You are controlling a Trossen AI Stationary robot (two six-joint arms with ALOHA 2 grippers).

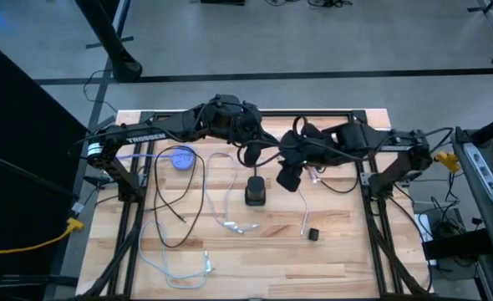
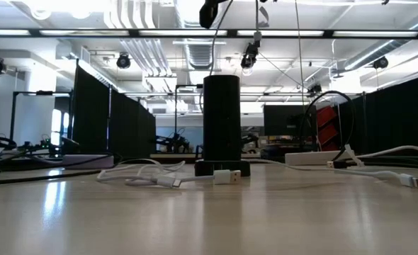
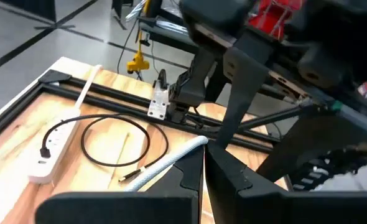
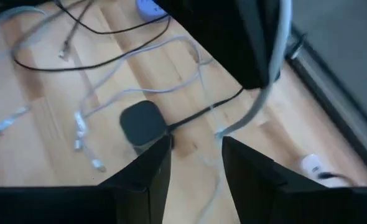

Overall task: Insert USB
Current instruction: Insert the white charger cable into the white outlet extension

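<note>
A black charger block [image 1: 255, 194] stands upright on the table's middle; it also shows in the low view [image 2: 220, 120] and the right wrist view [image 4: 143, 121]. My left gripper [image 1: 251, 156] hovers just beyond it, shut on a white cable [image 3: 171, 158]. My right gripper [image 1: 288, 177] hangs open [image 4: 196, 165] to the block's right, above the table and touching nothing. A loose white cable with a USB plug [image 2: 227, 176] lies on the table in front of the block. My left gripper [image 3: 203, 177] pinches the white braided cable [image 3: 185, 151] between its two fingers, with the fingers pointing nearly sideways. The cable [image 4: 274, 68] hangs slack below the gripper, and its lower stretch [image 4: 224, 132] reaches the table beside the block.
Several white and black cables [image 1: 188, 209] sprawl over the table's left half. A blue disc [image 1: 182, 157] lies near the left arm, and a small black piece [image 1: 313, 235] toward the near right. A white power strip [image 3: 53, 149] and a black cable loop [image 3: 124, 146] lie at the right side.
</note>
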